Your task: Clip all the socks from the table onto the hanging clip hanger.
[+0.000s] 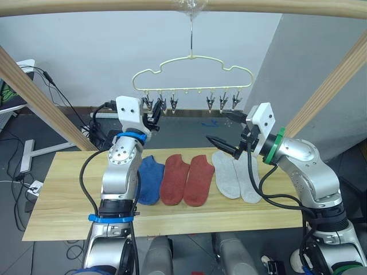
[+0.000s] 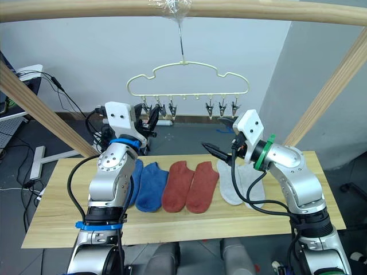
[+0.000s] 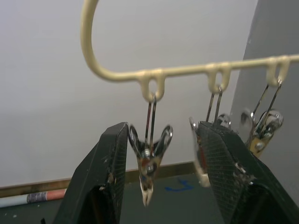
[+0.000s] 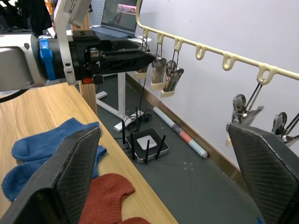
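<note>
The left gripper (image 3: pixel 161 175) is raised to the clip hanger's (image 1: pixel 192 73) leftmost end, its two black fingers (image 3: pixel 110 182) partly open with the end clip (image 3: pixel 149 161) hanging in the gap between them. One finger sits just beside that clip, possibly grazing its handle; contact cannot be made out. The next clip (image 3: pixel 205 144) along the bar hangs just beyond the tip of the other finger, partly hidden behind it. Nothing is grasped.

The right gripper (image 1: pixel 221 144) hovers below the hanger's right-hand clips (image 1: pixel 222 102), fingers parted and empty, pointing across toward the left gripper. It hangs above the table (image 1: pixel 57 195), over the grey socks.

The hanger dangles by its metal hook (image 1: pixel 191 34) from a round wooden pole (image 1: pixel 275 7) overhead; slanted poles (image 1: pixel 34 97) of the same frame stand to either side of both grippers. Two groups of three clips hang on the bar, with bare loops between them.

Below and well apart from the left gripper, the socks lie in a row on the table: blue socks (image 2: pixel 150 184) nearest the left arm, partly hidden behind it, then two rust red socks (image 1: pixel 187 179), then two light grey socks (image 1: pixel 235 175) under the right gripper. None is clipped. Behind the table, cables (image 1: pixel 57 97) and a power strip (image 4: pixel 147 145) lie on the floor by the wall.
</note>
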### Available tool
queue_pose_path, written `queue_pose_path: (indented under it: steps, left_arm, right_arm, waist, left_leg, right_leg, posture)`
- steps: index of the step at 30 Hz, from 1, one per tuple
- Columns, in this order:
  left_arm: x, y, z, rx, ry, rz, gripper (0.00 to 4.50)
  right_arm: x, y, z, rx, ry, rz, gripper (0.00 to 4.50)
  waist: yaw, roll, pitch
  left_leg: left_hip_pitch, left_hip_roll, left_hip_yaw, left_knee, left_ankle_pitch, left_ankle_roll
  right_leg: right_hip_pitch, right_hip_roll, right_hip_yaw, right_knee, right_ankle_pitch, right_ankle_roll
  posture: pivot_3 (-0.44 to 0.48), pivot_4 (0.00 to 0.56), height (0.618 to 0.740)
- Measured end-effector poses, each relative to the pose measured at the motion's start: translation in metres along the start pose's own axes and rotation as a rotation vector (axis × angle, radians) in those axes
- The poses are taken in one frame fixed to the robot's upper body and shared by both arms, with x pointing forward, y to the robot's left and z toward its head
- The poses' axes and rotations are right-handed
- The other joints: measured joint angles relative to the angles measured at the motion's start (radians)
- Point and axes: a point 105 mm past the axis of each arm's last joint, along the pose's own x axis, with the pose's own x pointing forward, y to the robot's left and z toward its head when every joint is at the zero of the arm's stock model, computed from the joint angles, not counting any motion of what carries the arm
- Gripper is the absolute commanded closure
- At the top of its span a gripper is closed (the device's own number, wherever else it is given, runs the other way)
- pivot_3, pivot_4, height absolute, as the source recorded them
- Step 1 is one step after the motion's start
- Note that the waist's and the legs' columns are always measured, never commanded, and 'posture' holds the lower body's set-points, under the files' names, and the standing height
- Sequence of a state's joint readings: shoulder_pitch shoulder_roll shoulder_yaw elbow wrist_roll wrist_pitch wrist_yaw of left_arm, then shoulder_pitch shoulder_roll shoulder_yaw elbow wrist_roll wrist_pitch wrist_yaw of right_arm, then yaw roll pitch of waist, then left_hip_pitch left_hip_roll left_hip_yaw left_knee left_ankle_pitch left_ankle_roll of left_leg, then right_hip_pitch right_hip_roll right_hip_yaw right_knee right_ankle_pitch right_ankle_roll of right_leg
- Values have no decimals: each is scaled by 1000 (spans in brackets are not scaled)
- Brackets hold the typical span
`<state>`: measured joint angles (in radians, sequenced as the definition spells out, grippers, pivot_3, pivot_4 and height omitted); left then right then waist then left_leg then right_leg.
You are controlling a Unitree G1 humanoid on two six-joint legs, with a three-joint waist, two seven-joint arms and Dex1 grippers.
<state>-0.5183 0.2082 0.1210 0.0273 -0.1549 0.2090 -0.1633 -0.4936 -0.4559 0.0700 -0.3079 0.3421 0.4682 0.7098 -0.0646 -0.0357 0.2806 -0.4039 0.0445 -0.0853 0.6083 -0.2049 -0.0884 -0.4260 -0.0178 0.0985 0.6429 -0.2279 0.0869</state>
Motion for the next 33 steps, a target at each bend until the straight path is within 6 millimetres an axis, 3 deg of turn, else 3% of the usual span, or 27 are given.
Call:
queue_pose_path:
  steps: [23, 29, 33]
  left_arm:
    - [4, 5, -9, 2, 14, 26, 2069]
    - [20, 4, 8, 21, -53, 24, 2069]
    - [21, 4, 7, 23, -51, 29, 2069]
  right_arm:
    - [0, -1, 1, -5, 6, 1, 0]
    - [0, -2, 2, -7, 5, -1, 0]
    - [-1, -4, 2, -6, 4, -9, 0]
  waist:
    - [-1, 0, 1]
    - [0, -1, 2]
    - [0, -1, 2]
  left_leg:
    - [-1, 0, 0, 0, 0, 0]
    - [-3, 0, 0, 0, 0, 0]
    - [-12, 0, 0, 1, 0, 0]
  right_leg:
    - [0, 0, 0, 0, 0, 0]
    - [-3, 0, 0, -1, 0, 0]
    - [-13, 0, 0, 1, 1, 1]
  posture:
    - [-63, 278, 740]
    - [-63, 278, 740]
    - [-73, 280, 740]
